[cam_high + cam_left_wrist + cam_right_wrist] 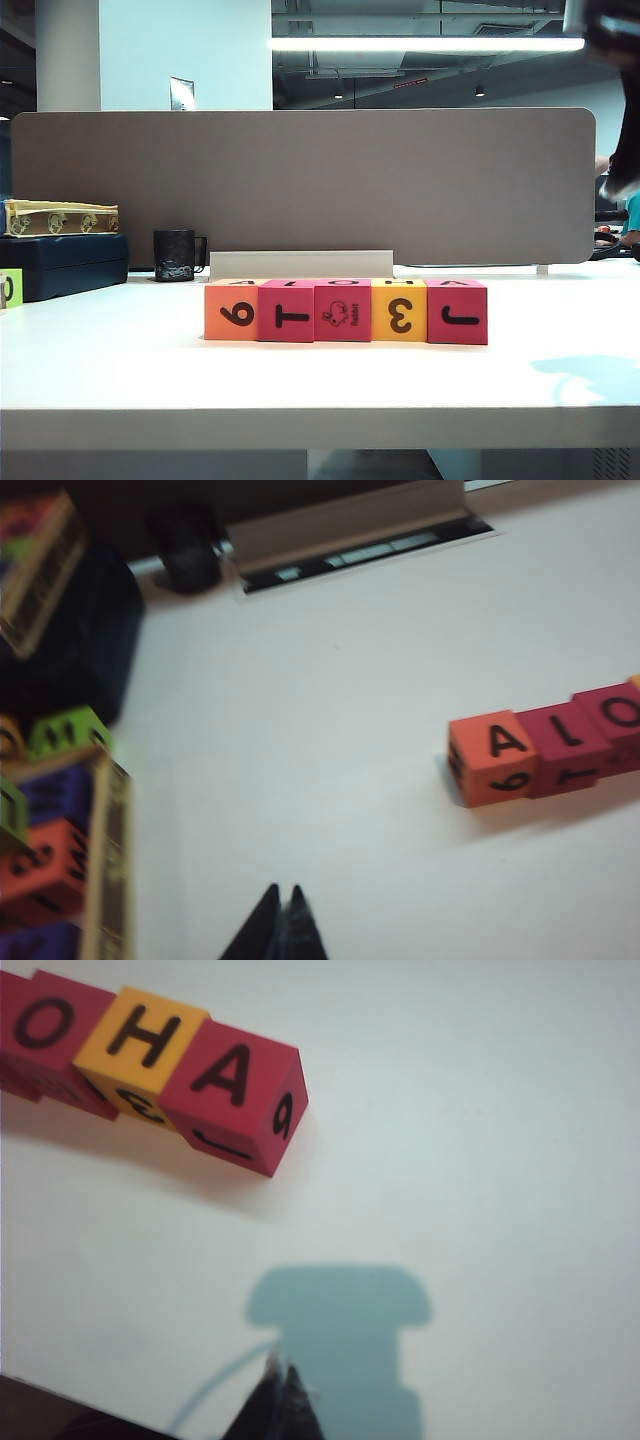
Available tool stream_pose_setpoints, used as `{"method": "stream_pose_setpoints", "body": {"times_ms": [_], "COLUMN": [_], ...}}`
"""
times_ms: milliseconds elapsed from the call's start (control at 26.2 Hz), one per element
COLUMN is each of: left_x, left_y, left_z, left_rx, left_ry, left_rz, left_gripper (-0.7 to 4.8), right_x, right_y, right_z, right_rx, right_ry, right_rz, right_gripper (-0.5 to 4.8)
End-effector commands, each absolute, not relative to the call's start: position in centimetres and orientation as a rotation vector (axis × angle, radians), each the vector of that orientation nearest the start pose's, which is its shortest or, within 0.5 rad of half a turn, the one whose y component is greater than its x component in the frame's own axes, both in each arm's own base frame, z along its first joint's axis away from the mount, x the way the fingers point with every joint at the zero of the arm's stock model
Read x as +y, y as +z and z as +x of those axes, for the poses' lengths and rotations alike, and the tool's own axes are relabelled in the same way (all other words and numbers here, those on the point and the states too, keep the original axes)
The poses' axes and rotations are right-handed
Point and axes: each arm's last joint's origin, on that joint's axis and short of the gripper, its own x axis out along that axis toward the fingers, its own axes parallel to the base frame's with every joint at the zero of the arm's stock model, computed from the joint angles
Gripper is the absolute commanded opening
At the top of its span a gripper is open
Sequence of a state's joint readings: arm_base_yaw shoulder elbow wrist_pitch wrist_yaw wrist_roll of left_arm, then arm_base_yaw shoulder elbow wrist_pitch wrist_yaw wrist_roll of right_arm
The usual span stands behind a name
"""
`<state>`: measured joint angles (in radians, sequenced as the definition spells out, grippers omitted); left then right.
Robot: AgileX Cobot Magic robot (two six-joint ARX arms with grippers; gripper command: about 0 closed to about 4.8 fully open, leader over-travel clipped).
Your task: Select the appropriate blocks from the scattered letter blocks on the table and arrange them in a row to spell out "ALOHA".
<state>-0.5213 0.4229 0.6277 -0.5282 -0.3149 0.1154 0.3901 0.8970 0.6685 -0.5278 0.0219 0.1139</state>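
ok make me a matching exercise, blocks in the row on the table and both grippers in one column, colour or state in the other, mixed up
Column one:
1. block at the left end of the row
2. block with H on top
3. block with the rabbit drawing
4. left gripper and right gripper

Column two:
a. yellow
b. shut, holding nothing, off the row
c. orange
d. crimson-pink

Pairs: 1-c, 2-a, 3-d, 4-b
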Motion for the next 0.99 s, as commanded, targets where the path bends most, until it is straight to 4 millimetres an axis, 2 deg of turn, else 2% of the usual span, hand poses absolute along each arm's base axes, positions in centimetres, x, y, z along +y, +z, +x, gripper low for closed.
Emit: {"method": "stream_pose_setpoints", "body": {"times_ms": [38, 191, 878, 954, 992], "left_x": [-4.1, -4.0, -3.7, -3.2, -2.7], "left_y": [29.1, 28.8, 28.8, 28.5, 27.8], "left_z": [8.9, 8.8, 8.7, 8.9, 9.4], "left_rx": [0.264, 0.312, 0.3, 0.241, 0.161], "left_ry": [-0.223, -0.212, -0.19, -0.166, -0.12], "left_rz": [0.338, 0.264, 0.309, 0.293, 0.223], "left_gripper": [-0.06, -0.05, -0.05, -0.05, -0.05], "right_x": [6.9, 6.8, 6.8, 6.8, 6.8], "right_y": [24.2, 24.0, 24.0, 24.0, 24.0], "right_z": [16.7, 16.5, 16.5, 16.5, 16.5], "right_rx": [0.76, 0.79, 0.787, 0.787, 0.786], "right_ry": [0.326, 0.322, 0.32, 0.319, 0.319], "right_rz": [-0.018, -0.025, -0.026, -0.026, -0.026], "right_gripper": [-0.05, -0.05, -0.05, -0.05, -0.05]}}
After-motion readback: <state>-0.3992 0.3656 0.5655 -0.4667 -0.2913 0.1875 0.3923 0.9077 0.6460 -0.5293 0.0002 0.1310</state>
